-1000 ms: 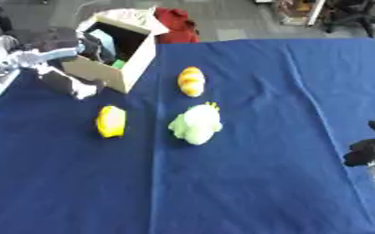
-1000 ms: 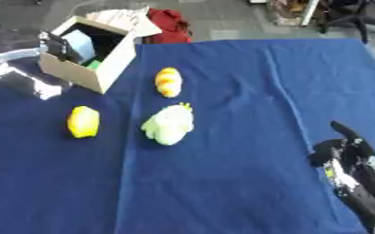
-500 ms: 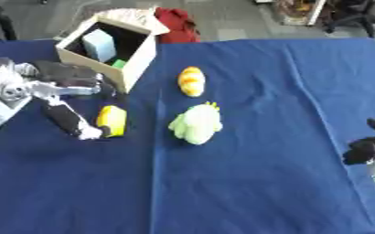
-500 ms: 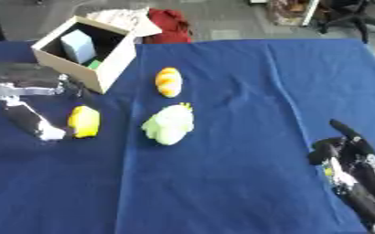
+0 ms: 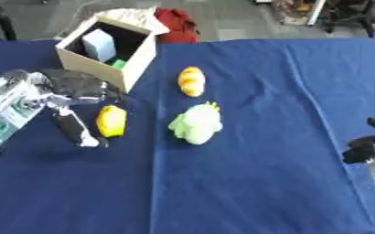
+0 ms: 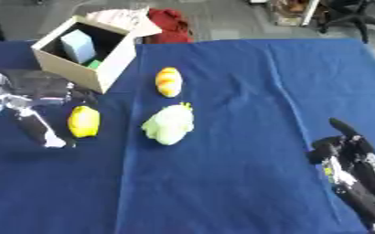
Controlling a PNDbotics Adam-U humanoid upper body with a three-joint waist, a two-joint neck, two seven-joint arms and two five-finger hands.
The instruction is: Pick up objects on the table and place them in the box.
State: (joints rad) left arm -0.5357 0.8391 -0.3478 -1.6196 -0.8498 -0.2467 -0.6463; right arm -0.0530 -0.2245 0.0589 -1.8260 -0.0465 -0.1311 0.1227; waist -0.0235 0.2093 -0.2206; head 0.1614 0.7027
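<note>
At the far left the left hand (image 5: pixel 66 98) hangs over the blue tablecloth (image 5: pixel 263 91), fingers spread and grasping nothing, the thumb reaching down just left of the yellow lemon-shaped object (image 5: pixel 111 121) and the fingers just above it. Half a second ago the hand sat a little further left; a second ago it was up beside the box. The cardboard box (image 5: pixel 135 59) stands open behind it at the table's far left, a pale blue block (image 5: pixel 99 44) and something green (image 5: pixel 119 63) inside. Right of it lie an orange bread-like piece (image 5: pixel 191 81) and, nearer, a pale green soft toy (image 5: pixel 196 125), neither having moved. No writing is legible. At the lower right the right hand (image 6: pixel 347 155) rests with fingers relaxed and empty; the right eye view shows more of its forearm.
</note>
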